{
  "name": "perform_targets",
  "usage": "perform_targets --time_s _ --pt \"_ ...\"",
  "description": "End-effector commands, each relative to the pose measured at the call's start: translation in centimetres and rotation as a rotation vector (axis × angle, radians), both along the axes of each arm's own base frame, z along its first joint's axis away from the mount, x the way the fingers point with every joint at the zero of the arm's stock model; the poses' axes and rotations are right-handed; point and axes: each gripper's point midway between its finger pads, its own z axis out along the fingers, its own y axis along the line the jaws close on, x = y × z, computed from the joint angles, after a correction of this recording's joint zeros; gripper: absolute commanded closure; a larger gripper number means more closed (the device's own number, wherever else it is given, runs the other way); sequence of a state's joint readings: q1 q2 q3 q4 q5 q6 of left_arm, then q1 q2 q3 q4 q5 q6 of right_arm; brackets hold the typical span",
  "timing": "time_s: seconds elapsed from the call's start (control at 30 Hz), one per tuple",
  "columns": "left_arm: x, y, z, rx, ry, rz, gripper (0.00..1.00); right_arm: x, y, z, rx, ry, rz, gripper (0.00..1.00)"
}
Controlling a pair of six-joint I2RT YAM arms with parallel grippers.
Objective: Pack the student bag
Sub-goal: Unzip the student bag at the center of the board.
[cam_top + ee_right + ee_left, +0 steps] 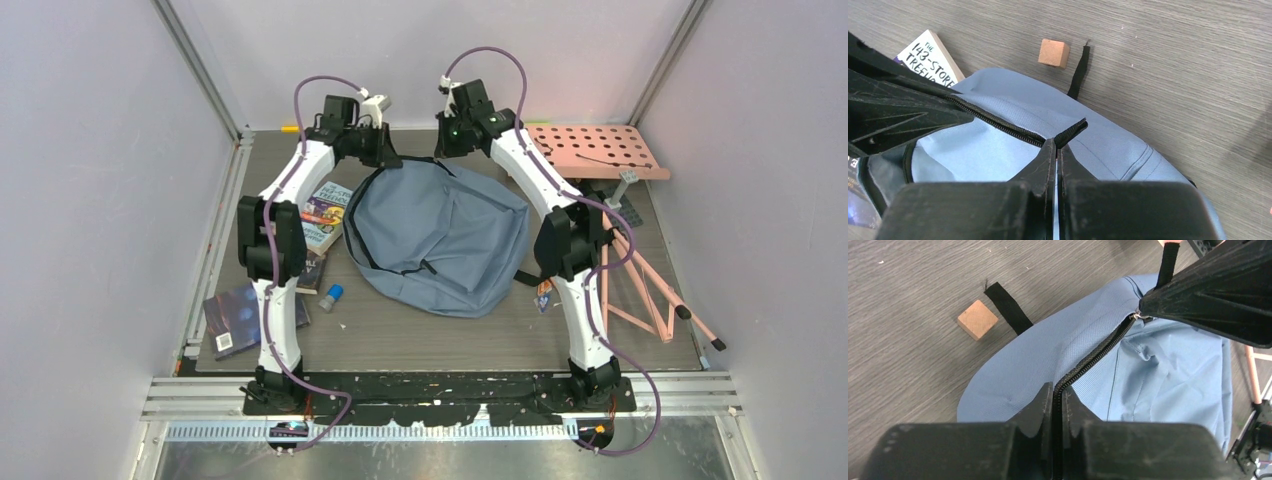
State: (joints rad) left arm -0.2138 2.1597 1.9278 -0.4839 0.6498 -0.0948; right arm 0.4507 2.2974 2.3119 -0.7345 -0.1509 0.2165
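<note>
Top view: the student bag, its far rim held up off the tabletop, is at the centre of the tabletop, between the two arms, with books just beside its left edge. The left gripper and the right gripper both meet the bag's far rim, near each other. Left wrist view: the left fingers are closed on the zipper, pinching the coil line where it bends. A black strap emerges from under the bag, and a wooden block sits just beside it. Right wrist view: the right fingers are closed on the zipper's end tab, at the bag's edge. Handling: the fabric is soft and limp and appears light, so it is likely to fold or drag rather than hold its shape. Take hold at the zipper tape, the pull or a strap, not at the bare panel, which offers little purchase. Expect the mouth to collapse unless one side is held up while items go in.
</note>
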Motion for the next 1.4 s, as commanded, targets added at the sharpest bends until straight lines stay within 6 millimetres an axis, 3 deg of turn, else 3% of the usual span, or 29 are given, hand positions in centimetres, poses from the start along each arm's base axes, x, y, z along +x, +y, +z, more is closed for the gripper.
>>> perform_targets --time_s 0.0,0.2,0.4,0.67,0.8,0.87,1.13,1.2,1.23,1.3,1.37 --pt "0.5 0.1 3.7 -0.051 -0.032 0.034 1.00 0.8 -1.3 5.3 -0.019 -0.141 -0.080 1.00" --pt "1.6 1.2 7.1 -0.141 -0.031 0.228 1.00 1.9 -4.3 5.3 -0.137 -0.186 -0.211 1.00" --pt "3.2 6.2 8.9 -0.310 0.018 0.488 1.00 2.1 -5.2 4.4 -0.181 -0.178 -0.243 1.00" --pt "2.8 12.2 7.9 -0.327 0.036 0.680 1.00 2.0 -5.7 2.7 -0.223 -0.149 -0.250 1.00" --pt "2.0 13.0 7.0 -0.309 0.044 0.705 1.00 1.7 -5.7 1.7 -0.238 -0.125 -0.241 1.00" --pt "1.9 14.8 6.4 -0.296 0.049 0.745 1.00 1.7 -5.8 1.4 -0.244 -0.120 -0.239 1.00" --pt "1.4 15.1 5.5 -0.256 0.057 0.734 1.00 1.4 -5.5 1.2 -0.234 -0.111 -0.214 0.99" --pt "1.3 14.9 6.0 -0.241 0.034 0.698 0.97 1.5 -4.9 2.2 -0.208 -0.129 -0.194 0.91" --pt "1.2 14.8 6.3 -0.230 0.020 0.683 0.90 1.6 -4.7 2.7 -0.197 -0.138 -0.185 0.76" --pt "0.9 14.6 7.0 -0.200 -0.011 0.650 0.74 1.6 -4.1 4.1 -0.164 -0.165 -0.161 0.56" --pt "0.5 14.4 8.0 -0.164 -0.044 0.620 0.57 1.6 -3.5 5.5 -0.135 -0.192 -0.138 0.47"
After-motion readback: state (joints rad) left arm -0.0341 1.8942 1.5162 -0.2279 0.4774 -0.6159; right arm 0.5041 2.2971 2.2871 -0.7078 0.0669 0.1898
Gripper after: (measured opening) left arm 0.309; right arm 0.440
